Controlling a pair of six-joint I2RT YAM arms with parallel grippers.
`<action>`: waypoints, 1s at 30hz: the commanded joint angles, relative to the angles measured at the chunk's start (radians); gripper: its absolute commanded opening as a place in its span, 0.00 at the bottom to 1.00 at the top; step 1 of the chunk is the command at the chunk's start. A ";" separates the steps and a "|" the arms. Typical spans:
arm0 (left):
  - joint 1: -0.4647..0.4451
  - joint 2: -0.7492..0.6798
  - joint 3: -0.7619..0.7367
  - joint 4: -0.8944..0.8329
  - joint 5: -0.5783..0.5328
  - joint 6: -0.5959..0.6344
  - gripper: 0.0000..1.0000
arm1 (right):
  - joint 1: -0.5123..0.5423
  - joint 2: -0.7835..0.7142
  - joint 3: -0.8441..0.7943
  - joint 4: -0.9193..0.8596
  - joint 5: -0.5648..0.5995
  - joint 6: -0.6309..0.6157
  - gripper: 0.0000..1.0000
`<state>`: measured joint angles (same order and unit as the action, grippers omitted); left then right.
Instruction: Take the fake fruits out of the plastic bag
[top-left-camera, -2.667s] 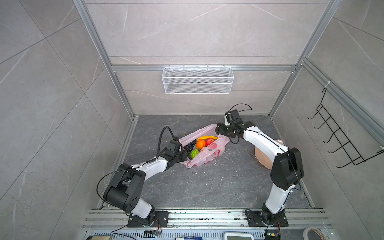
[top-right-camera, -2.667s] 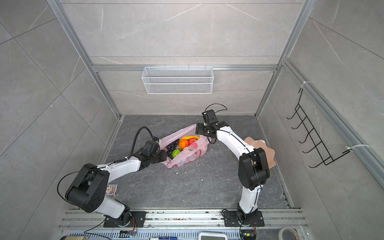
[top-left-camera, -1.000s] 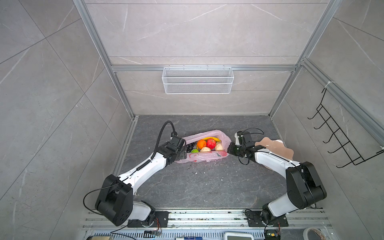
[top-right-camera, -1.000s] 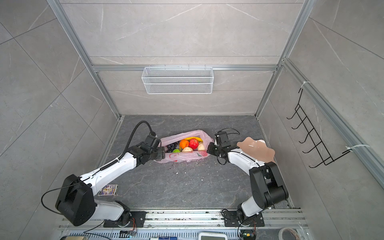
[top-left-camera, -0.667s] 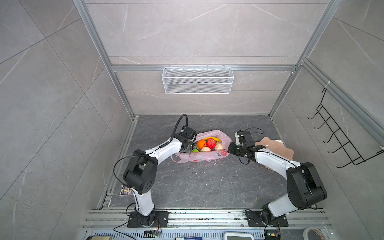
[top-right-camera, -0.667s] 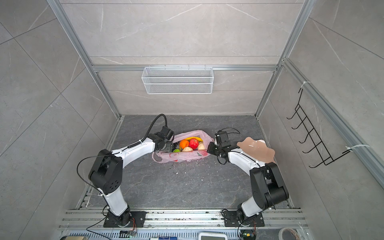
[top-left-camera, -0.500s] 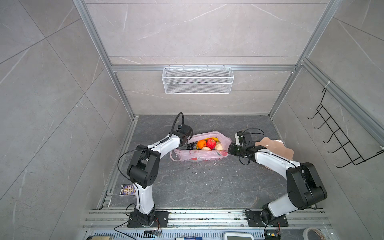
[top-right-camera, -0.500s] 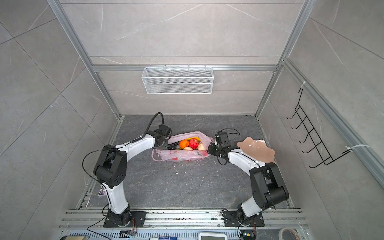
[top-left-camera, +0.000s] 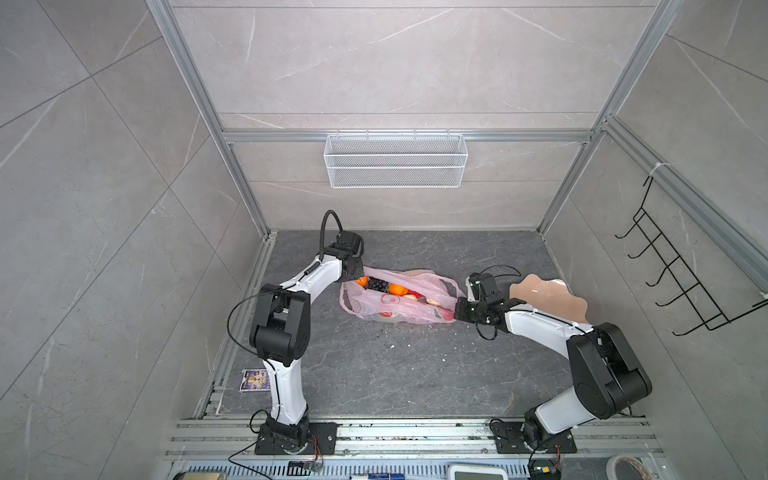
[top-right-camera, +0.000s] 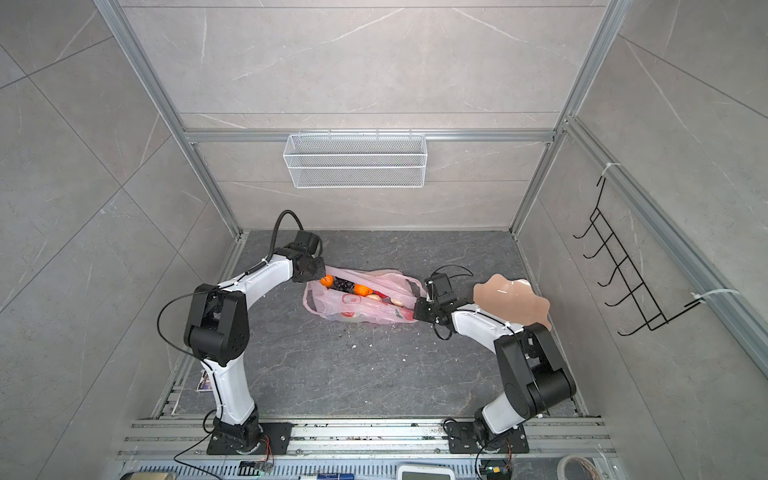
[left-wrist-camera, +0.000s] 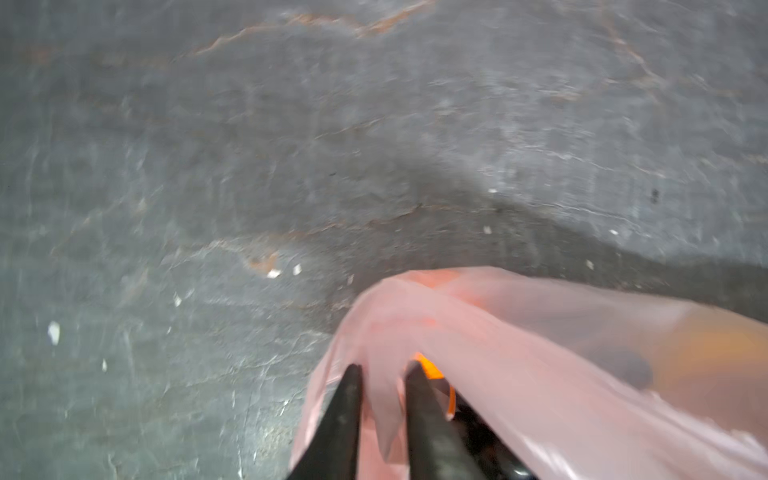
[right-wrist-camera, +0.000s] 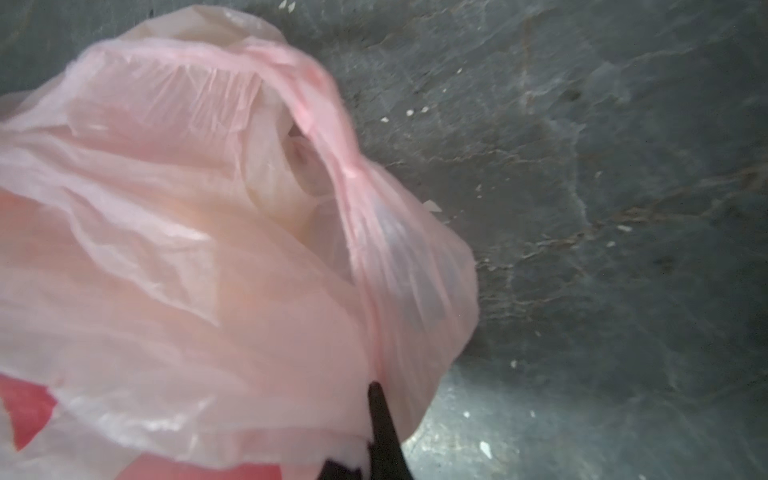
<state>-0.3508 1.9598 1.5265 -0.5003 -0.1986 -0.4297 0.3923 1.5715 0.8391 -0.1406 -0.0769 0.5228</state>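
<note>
The left gripper (left-wrist-camera: 384, 370) stands narrow, its two dark fingers (left-wrist-camera: 349, 399) closed on a fold of the plastic bag (left-wrist-camera: 519, 353) with pink film bunched between them. The blur there leaves it unclear how firmly the film is pinched. In both top views its wrist covers the bag's left corner. The right gripper (top-left-camera: 457, 309) is shut on the opposite end of the bag. In the right wrist view only one finger (right-wrist-camera: 380, 415) shows, and the film drapes over the rest.

Between the two grippers the bag lies stretched along the dark stone floor (top-left-camera: 415, 374), its mouth open upward. The fake fruits (top-left-camera: 386, 286) sit inside. An orange (top-left-camera: 361, 281) is just beside the left gripper, then come a grape bunch (top-left-camera: 377, 284), a second orange (top-left-camera: 395, 289) and a beige lump (top-left-camera: 432, 301) toward the right. The film and its red prints veil whatever lies lower.

White crumbs (top-left-camera: 390, 345) dot the floor in front of the bag. A peach scalloped plate (top-left-camera: 548, 299) stands behind the right arm, which crosses its lower edge. A small printed card (top-left-camera: 254, 380) lies by the left arm's base. A white wire basket (top-left-camera: 395, 160) hangs on the back wall and a black hook rack (top-left-camera: 681, 278) on the right wall, both well apart from the bag.
</note>
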 joint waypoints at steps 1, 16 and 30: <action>-0.048 -0.005 0.037 0.008 0.036 0.029 0.37 | 0.040 0.034 0.061 0.004 0.008 0.002 0.00; -0.050 -0.359 -0.393 0.064 0.021 -0.178 0.85 | 0.114 0.059 0.075 -0.011 0.029 -0.012 0.00; -0.050 -0.381 -0.588 0.163 0.107 -0.183 0.39 | 0.134 -0.054 0.151 -0.205 0.192 -0.076 0.65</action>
<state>-0.4015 1.6142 0.9798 -0.3851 -0.1062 -0.6136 0.5198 1.5833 0.9314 -0.2543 0.0357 0.4881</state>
